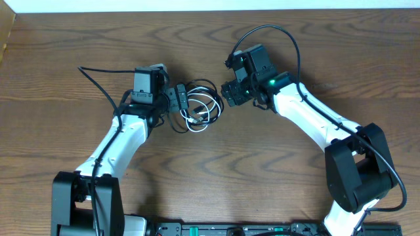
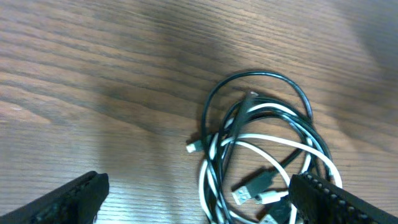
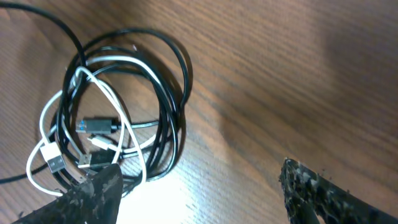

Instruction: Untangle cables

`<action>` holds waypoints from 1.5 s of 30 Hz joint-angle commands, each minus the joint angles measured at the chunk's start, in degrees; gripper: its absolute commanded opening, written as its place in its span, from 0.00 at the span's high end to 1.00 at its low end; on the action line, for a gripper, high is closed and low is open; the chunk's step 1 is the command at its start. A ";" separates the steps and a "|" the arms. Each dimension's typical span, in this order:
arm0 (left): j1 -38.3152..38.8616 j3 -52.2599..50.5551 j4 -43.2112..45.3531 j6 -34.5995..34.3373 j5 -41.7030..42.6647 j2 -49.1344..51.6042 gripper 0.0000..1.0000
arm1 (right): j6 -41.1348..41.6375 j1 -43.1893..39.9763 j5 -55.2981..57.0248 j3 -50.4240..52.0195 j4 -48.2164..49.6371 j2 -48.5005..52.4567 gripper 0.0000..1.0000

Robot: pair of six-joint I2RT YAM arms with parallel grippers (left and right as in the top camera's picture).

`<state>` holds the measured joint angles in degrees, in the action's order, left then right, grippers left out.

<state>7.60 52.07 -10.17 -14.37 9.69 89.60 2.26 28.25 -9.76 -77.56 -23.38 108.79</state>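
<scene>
The left arm (image 1: pixel 121 141) reaches in from the left of the tangle, with its own thick black wire (image 1: pixel 98 80) trailing off further left of the tangle across the wooden table (image 1: pixel 65 46). The left tool (image 1: pixel 182 101) sits right at the tangle's left edge. In the left wrist view the left tool (image 2: pixel 199 182) stands wide open: its two dark fingers (image 2: pixel 68 199) are spread far apart and nothing is clamped between them, while part of the coil lies on the table below the gap.

The tangle lies flat on the table between the two tools. The black cable (image 1: pixel 203 83) makes the larger outer loops, and the white cable (image 1: pixel 211 108) winds through them, crossing over and under the black strands several times. In the left wrist view the black cable (image 2: pixel 261 73) arches over the top of the coil, the white cable (image 2: pixel 273 142) runs through its middle, and a small white plug end (image 2: pixel 193 147) pokes out at the coil's left side. In the right wrist view the black cable (image 3: pixel 180 62) rings the white cable (image 3: pixel 45 115), with a black plug (image 3: pixel 96 126) and a white plug (image 3: pixel 50 158) lying inside the coil.

The right tool (image 1: pixel 226 96) is just to the right of the tangle. In its wrist view the right tool (image 3: pixel 200 168) is open, fingers (image 3: pixel 323 193) set well apart and holding nothing. One finger overlaps the coil's near edge, though I cannot tell whether it touches. The right arm (image 1: pixel 315 121) stretches away to the right of the tangle.
</scene>
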 commanded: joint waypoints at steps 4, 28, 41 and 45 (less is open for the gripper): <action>-1.81 -0.44 0.20 -10.75 2.78 0.52 0.87 | -1.07 -0.13 -2.05 -0.70 2.89 1.90 0.23; -2.62 -0.48 -16.55 -14.38 -11.89 0.52 0.92 | 1.11 2.60 -6.23 -1.22 5.95 13.55 0.99; -5.16 -0.48 -18.01 -15.06 3.41 0.52 0.92 | -7.10 0.50 -17.49 -12.39 -10.05 13.35 0.99; -5.11 -0.48 -17.90 -15.06 3.43 0.52 0.83 | -7.10 0.63 -23.54 -14.73 -12.81 13.35 0.69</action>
<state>2.68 51.96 -28.08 -29.87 11.38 89.62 -2.70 28.73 -25.71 -90.15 -35.11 122.21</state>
